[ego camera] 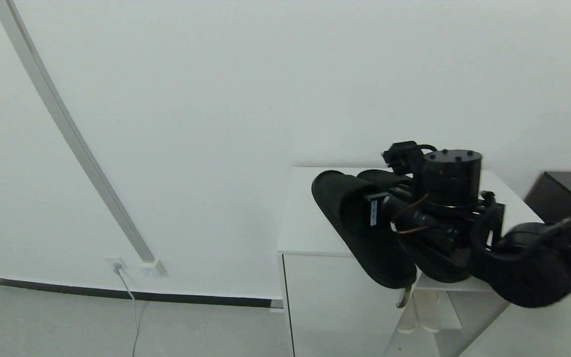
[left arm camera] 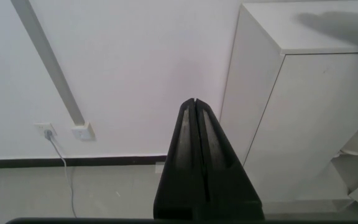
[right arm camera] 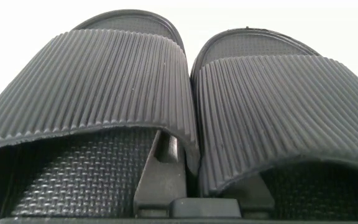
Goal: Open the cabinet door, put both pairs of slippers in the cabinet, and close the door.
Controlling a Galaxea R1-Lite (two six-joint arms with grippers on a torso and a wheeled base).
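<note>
Currently held: the black slippers (ego camera: 357, 233), both side by side, clamped by my right tool (right arm camera: 164, 165); one finger goes under each of the two ribbed straps.
Slippers' place: in the air and tilted, over the front edge of the white cabinet (ego camera: 310, 223).
Cabinet: the right-hand side stands open with shelves in sight; the left-hand front panel is shut.
Inside: what looks like a pale pair of slippers (ego camera: 424, 310) stands on a shelf, below the black pair.
Left tool (left arm camera: 195, 143): fingers pressed together on nothing, facing the wall (left arm camera: 135, 68) just beside the cabinet's side.
</note>
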